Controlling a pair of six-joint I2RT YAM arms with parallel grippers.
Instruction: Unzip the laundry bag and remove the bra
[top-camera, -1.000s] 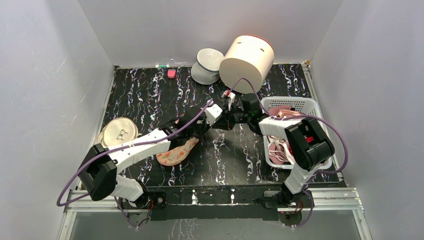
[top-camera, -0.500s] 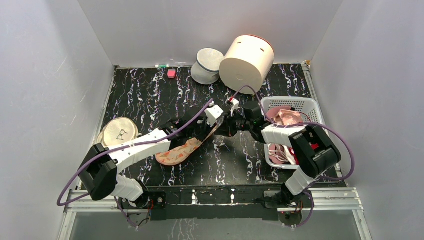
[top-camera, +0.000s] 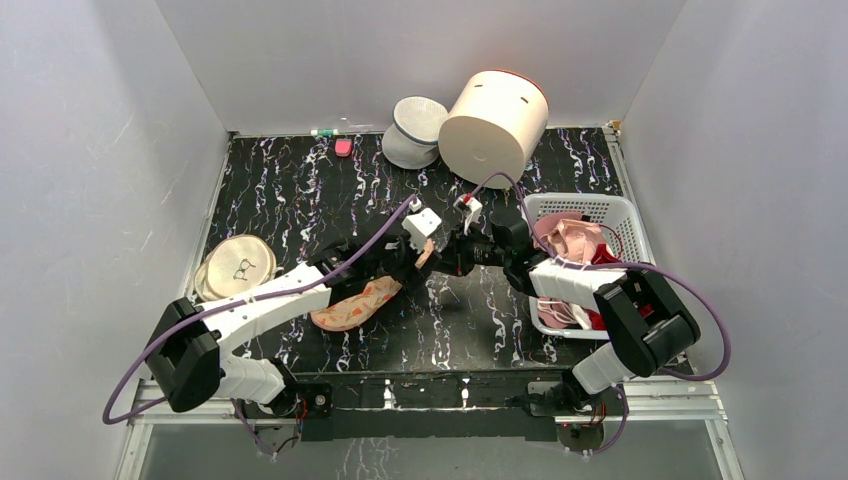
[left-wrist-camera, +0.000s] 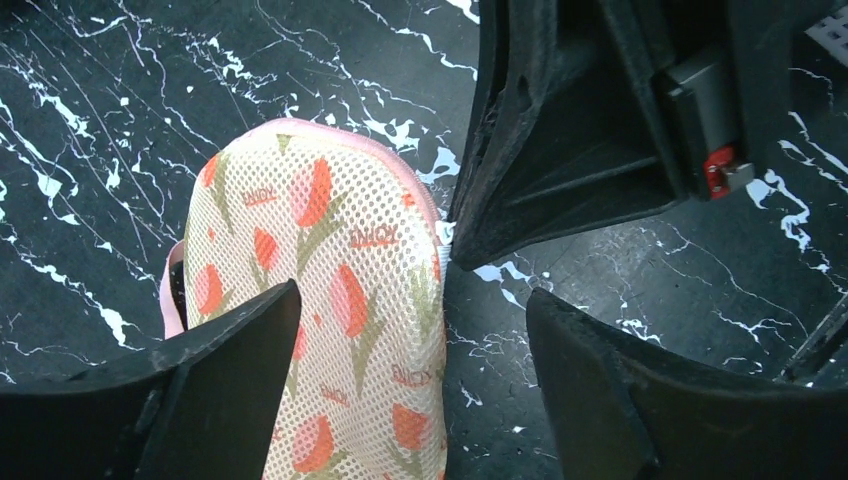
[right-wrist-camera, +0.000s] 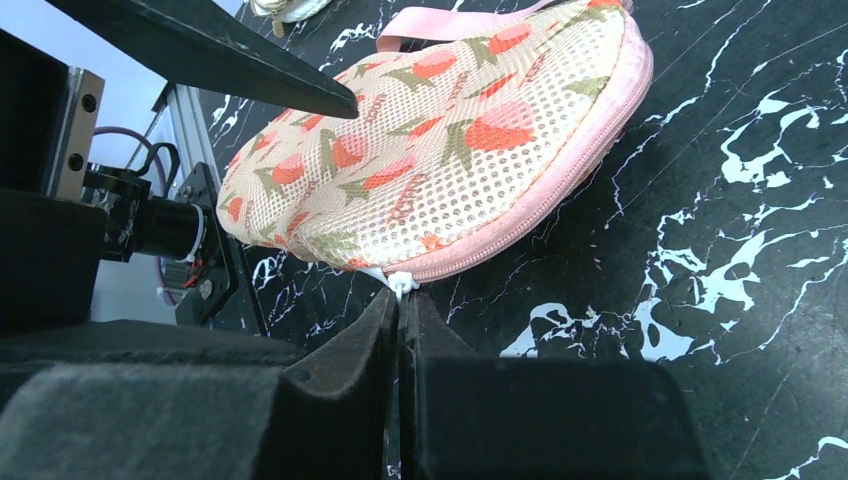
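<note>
Well, the right pincer (right-wrist-camera: 400, 300) is clamped on the white zip pull (right-wrist-camera: 401, 282) at one end of the laundry bag (right-wrist-camera: 440, 150). The left pincer (left-wrist-camera: 412, 300) hangs spread wide just above the bag. To unzip cleanly, pin the bag to the tabletop (top-camera: 300, 190) first, then draw the pull along its pink edging. With the bag zipped, the bra is hidden. Right of the bag, a white basket (top-camera: 620, 215) holds pink garments (top-camera: 572, 240).
</note>
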